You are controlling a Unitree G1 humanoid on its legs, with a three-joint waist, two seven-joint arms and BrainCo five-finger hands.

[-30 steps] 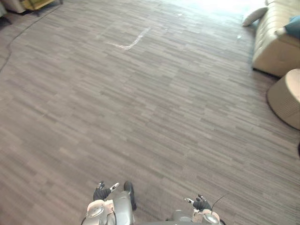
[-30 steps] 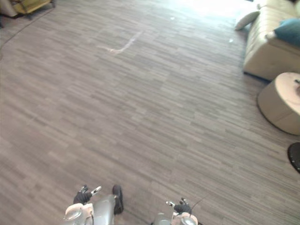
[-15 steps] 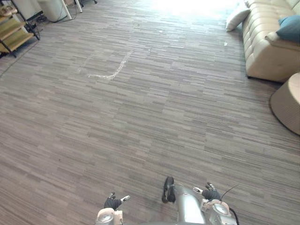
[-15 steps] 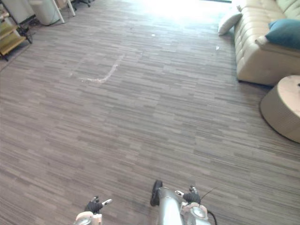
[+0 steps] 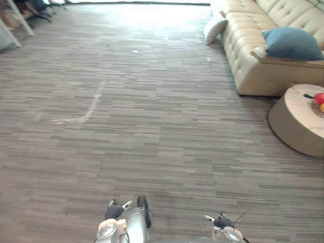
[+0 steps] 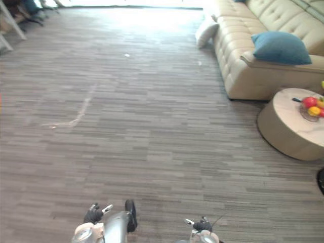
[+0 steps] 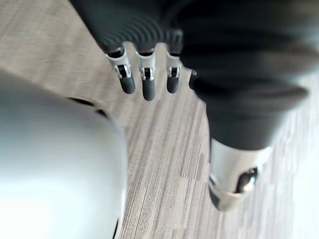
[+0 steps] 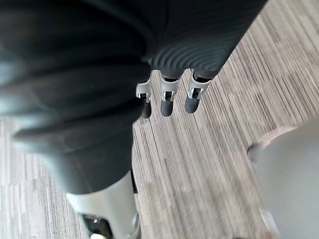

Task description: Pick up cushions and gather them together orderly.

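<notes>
**Both robot hands empty, cushions far off by the sofa**

Nearest, the left robot hand (image 5: 114,210) and the right robot hand (image 5: 221,221) hang low over the grey striped plank floor (image 5: 162,142). Each has its fingers straight and loose and holds nothing; the wrist views show bare floor past the fingertips. Farther out on the left, a thin white scuff mark (image 5: 83,114) lies on the floor. To the right stands a round beige low table (image 5: 291,129). Its tabletop carries a shallow dish (image 6: 306,117) holding red and yellow fruit (image 6: 311,105). Just beyond the table is a cream tufted leather sofa (image 5: 253,61). A teal blue square cushion (image 5: 292,43) rests on its near end by the armrest. A plump cream cushion (image 5: 215,28) sits on the floor, leaning against the sofa's far end. White furniture legs (image 5: 15,23) show at the far left.
</notes>
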